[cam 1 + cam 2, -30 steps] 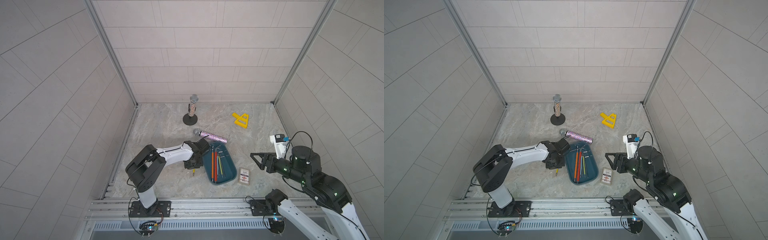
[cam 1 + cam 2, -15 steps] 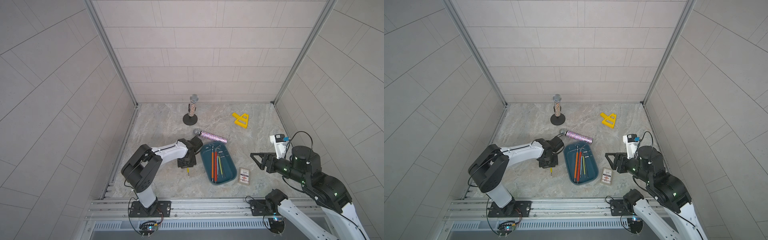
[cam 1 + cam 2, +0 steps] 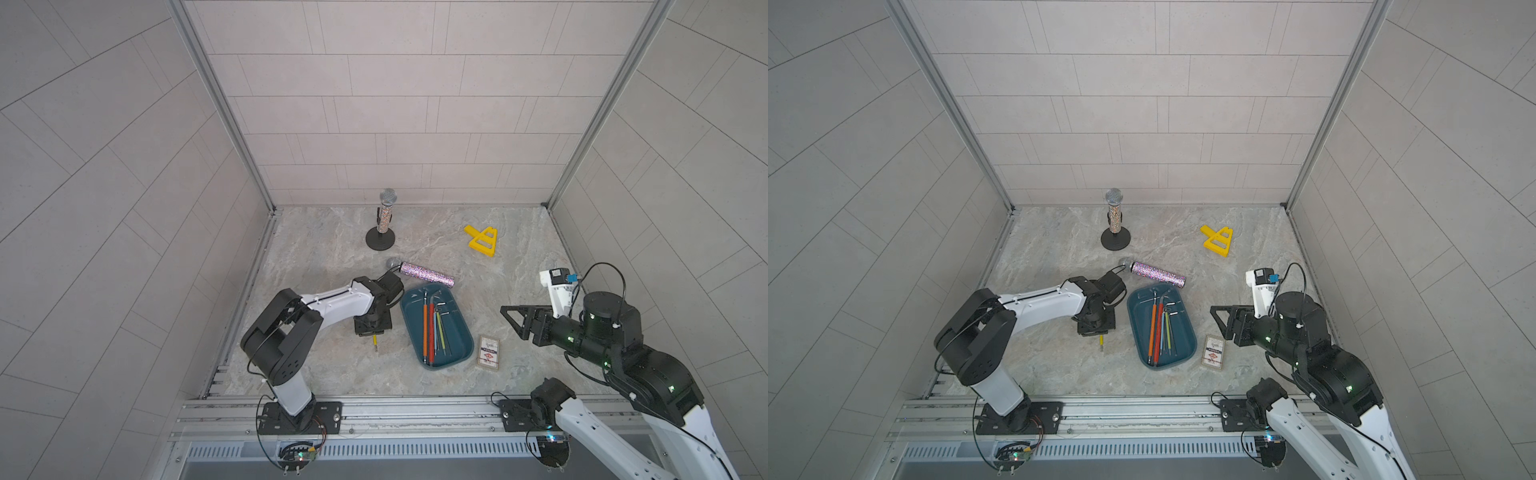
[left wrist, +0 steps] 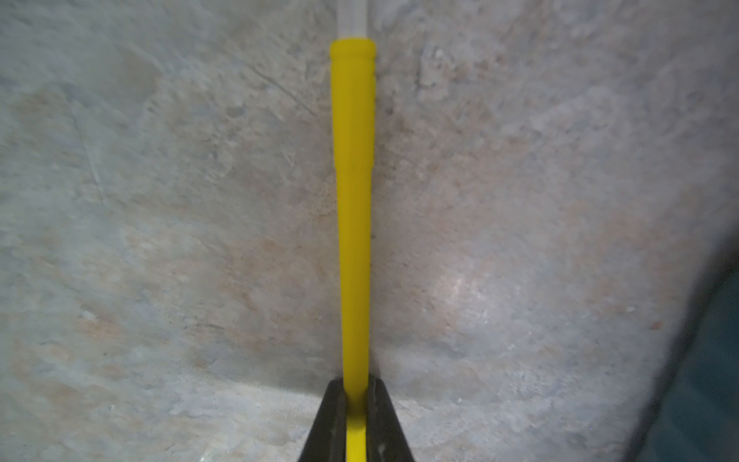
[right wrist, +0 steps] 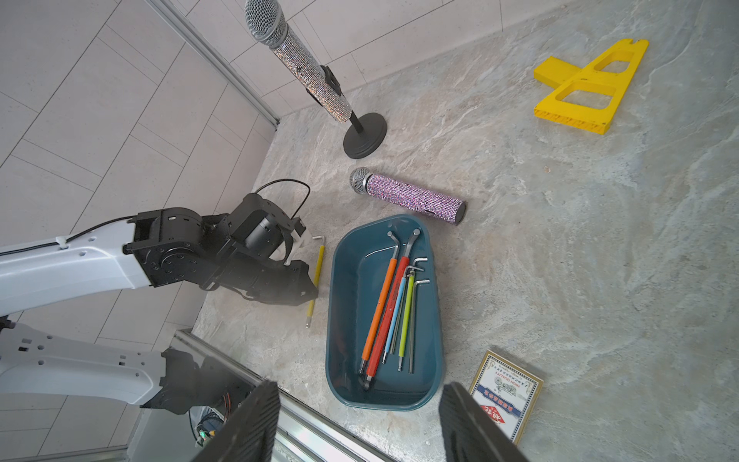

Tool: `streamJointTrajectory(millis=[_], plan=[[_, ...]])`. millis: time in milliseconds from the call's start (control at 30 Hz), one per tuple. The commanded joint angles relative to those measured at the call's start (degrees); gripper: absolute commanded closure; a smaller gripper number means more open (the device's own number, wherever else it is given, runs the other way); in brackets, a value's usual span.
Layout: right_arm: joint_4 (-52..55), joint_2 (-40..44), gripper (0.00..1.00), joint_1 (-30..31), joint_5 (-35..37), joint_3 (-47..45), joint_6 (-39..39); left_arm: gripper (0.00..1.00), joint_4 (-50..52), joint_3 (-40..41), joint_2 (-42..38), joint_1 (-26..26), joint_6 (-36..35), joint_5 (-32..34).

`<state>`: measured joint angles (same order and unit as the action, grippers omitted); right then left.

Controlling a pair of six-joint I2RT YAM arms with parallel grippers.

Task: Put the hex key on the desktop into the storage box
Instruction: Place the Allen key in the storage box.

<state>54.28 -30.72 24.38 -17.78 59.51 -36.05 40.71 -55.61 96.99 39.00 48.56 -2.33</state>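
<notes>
Now the hex key (image 4: pixel 354 200) is clamped off-centre by the left tool (image 4: pixel 356 387), right tool (image 5: pixel 358 394) apart; pivoting loose is risked.

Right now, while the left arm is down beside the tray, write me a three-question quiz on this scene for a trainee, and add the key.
1. True or false: the storage box is empty.
2. Which gripper is closed on the yellow hex key? A) left gripper B) right gripper C) neither
3. How many microphones are in view, and how does each one sit?

Key
1. False: several coloured hex keys lie in it.
2. A. The right gripper is open and holds nothing.
3. Two: an upright microphone on a round stand, and a purple microphone lying flat on the desktop near the box.
</notes>
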Motion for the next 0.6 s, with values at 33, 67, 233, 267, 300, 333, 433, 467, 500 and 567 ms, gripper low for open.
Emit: streamJointTrajectory(millis=[33,67,233,267,300,333,433,467,500,567], plan=[[-0.2,0.0,0.31,0.2,-0.2,-0.3,0.2,1.0,3.8,-1.1,-4.1,0.1,-0.5,2.1],[-0.2,-0.1,0.31,0.3,-0.3,-0.3,0.2,1.0,4.8,-1.8,-5.3,0.3,-0.5,2.6],[-0.4,-0.1,0.32,0.2,-0.3,-0.3,0.1,1.0,10.2,-6.9,-10.4,1.2,-0.2,3.9],[-0.4,0.0,0.32,0.3,-0.4,-0.3,0.2,1.0,11.0,-8.0,-11.0,1.7,-0.1,4.0],[-0.4,0.0,0.31,0.3,-0.4,-0.3,0.1,1.0,11.9,-9.5,-11.5,2.2,0.0,4.0],[-0.3,0.0,0.31,0.2,-0.4,-0.3,0.1,1.0,12.7,-10.9,-11.8,2.8,0.1,4.0],[-0.4,0.2,0.31,0.3,-0.4,-0.2,0.0,1.0,14.1,-14.7,-11.9,4.6,0.9,3.8],[-0.4,0.2,0.31,0.3,-0.3,-0.1,0.0,1.0,14.1,-15.6,-11.8,5.1,1.2,3.8],[-0.4,0.1,0.31,0.3,-0.4,0.0,0.1,1.0,14.1,-16.6,-11.6,5.8,1.6,3.4],[-0.3,0.1,0.32,0.3,-0.3,0.1,-0.1,1.0,14.2,-18.4,-10.9,7.1,2.3,3.3]])
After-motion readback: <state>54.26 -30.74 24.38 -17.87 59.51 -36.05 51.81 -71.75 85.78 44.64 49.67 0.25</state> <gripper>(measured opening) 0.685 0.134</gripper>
